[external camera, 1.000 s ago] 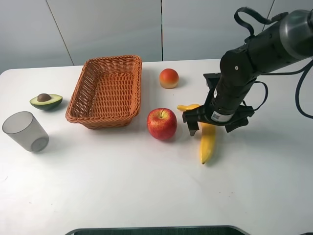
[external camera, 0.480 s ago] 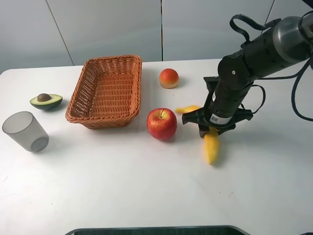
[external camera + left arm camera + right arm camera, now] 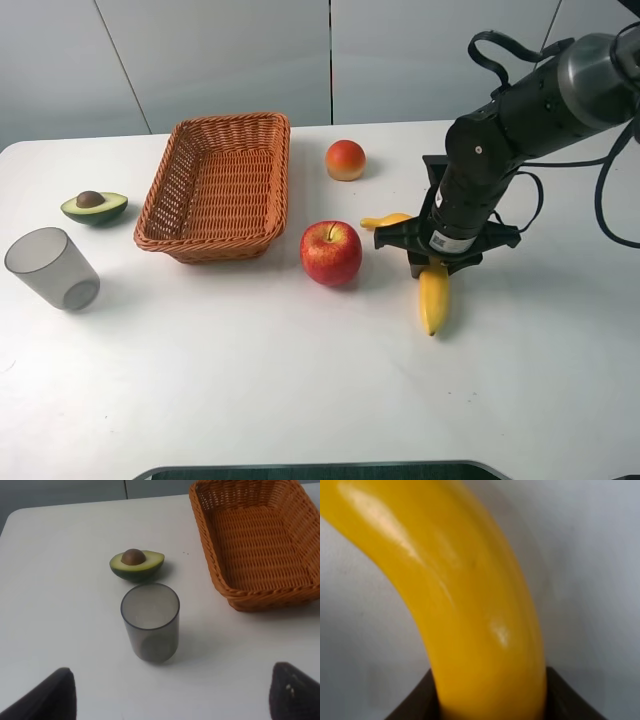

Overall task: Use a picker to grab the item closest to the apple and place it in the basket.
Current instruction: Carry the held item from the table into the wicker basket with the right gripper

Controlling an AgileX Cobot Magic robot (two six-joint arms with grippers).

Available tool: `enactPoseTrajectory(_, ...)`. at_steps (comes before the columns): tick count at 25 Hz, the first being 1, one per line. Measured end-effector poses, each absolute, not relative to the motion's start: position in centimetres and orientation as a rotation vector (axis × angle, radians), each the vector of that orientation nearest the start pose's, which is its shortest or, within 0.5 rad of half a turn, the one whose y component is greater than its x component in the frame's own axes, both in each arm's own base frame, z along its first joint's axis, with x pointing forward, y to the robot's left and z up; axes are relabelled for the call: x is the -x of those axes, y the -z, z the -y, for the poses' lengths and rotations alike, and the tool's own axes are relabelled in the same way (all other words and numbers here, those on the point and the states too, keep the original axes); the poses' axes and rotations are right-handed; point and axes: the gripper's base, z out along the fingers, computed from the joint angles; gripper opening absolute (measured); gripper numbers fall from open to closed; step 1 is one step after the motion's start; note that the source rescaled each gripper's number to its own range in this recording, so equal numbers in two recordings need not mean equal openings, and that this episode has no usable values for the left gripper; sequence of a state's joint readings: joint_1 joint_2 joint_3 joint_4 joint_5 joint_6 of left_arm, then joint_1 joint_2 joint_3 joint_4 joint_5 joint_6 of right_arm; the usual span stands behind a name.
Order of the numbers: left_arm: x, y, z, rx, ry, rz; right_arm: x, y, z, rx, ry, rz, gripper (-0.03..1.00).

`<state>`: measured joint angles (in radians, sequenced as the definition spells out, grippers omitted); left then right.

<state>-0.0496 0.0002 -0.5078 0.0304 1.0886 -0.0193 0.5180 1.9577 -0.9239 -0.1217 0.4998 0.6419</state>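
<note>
A yellow banana [image 3: 433,296] lies on the white table just right of the red apple [image 3: 331,252], its stem end pointing toward the apple. My right gripper [image 3: 430,262] comes down on the banana's middle and is shut on it. In the right wrist view the banana [image 3: 470,605] fills the frame, pinched between the dark fingers [image 3: 415,705]. The woven basket [image 3: 165,175] stands left of the apple and holds nothing. My left gripper [image 3: 170,695] is open over bare table, away from the basket [image 3: 260,592].
An orange-red round fruit [image 3: 345,160] sits behind the apple. A halved avocado [image 3: 94,206] and a grey translucent cup [image 3: 52,268] stand at the far left, left of the basket; both avocado [image 3: 136,564] and cup [image 3: 150,622] show in the left wrist view.
The right gripper's fingers have closed from straddling the banana to gripping it. The banana shifted, its free end swinging slightly right.
</note>
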Motion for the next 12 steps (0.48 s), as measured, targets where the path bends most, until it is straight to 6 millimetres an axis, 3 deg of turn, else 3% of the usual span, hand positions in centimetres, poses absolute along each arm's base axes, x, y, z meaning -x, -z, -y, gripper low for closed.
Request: enactPoseTrajectory(12,0.67,-27.74,-0.63,-0.026,-0.046,-2.063,-27.89,-8.92,-15.28,-0.042,-0.020,-3.003,0.02)
